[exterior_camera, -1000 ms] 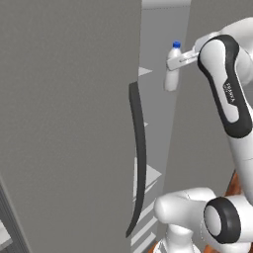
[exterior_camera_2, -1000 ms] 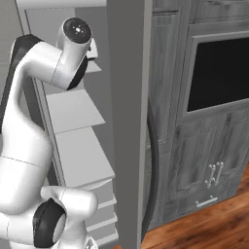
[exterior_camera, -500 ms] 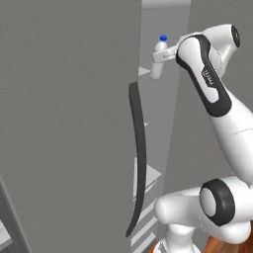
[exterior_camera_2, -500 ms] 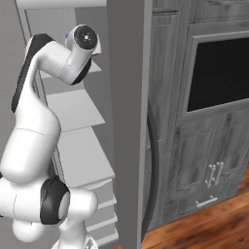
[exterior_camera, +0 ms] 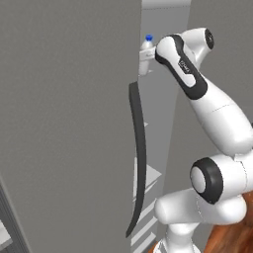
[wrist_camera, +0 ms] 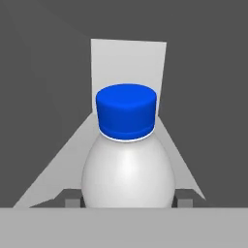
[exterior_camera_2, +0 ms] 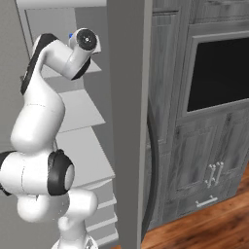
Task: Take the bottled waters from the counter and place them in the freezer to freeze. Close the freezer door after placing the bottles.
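My gripper [exterior_camera: 148, 58] is shut on a whitish-clear bottled water [exterior_camera: 145, 53] with a blue cap [exterior_camera: 148, 37], holding it upright high in the open freezer [exterior_camera: 163, 99]. In the hand view the bottle [wrist_camera: 127, 169] stands between my two fingertips [wrist_camera: 71, 202], with its blue cap [wrist_camera: 127, 112] pointing up. A white freezer shelf [wrist_camera: 53, 184] stretches ahead below it. The freezer door [exterior_camera: 64, 123] is swung open at the left, its long dark handle [exterior_camera: 139, 158] facing me. In the right base view the hand [exterior_camera_2: 86, 40] reaches in over the top white shelves [exterior_camera_2: 80, 109].
A light-grey door panel [exterior_camera_2: 127, 97] with a dark handle [exterior_camera_2: 152, 160] stands just right of the arm. Dark grey panelled cabinets [exterior_camera_2: 194, 185] with a black oven window [exterior_camera_2: 219, 73] lie further right. The floor [exterior_camera_2: 204, 231] is wood.
The arm has carried the bottle up and to the left, from beside the opening into the freezer's upper part. The jaws have stayed shut on it.
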You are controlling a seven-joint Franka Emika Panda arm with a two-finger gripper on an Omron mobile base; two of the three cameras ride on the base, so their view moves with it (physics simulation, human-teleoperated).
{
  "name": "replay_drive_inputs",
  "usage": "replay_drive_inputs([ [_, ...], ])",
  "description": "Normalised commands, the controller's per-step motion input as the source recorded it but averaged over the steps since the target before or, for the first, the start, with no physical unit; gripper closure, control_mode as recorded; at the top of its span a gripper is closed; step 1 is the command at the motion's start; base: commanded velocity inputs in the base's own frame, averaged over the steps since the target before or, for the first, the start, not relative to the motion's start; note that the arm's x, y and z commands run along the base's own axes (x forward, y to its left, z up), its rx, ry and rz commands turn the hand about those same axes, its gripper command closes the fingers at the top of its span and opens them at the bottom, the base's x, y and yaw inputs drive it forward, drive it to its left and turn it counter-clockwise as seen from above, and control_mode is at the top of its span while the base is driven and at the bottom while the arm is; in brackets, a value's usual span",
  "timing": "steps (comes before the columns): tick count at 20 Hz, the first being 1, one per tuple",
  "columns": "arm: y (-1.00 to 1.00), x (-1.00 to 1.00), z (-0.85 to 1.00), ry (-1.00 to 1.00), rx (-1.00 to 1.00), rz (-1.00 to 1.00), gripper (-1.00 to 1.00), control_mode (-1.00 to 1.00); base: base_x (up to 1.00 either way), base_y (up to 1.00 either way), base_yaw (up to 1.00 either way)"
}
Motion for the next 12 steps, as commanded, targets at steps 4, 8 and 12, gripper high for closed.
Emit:
replay_drive_inputs([
  [4, 0.02, 0.67, 0.00, 0.01, -0.01, 0.00, 1.00, -1.00, 0.00, 0.00, 0.00],
  [8, 0.11, 0.57, 0.00, 0.01, -0.03, 0.00, 1.00, -1.00, 0.00, 0.00, 0.00],
  [12, 0.17, 0.52, -0.02, 0.02, -0.01, 0.00, 1.00, -1.00, 0.00, 0.00, 0.00],
])
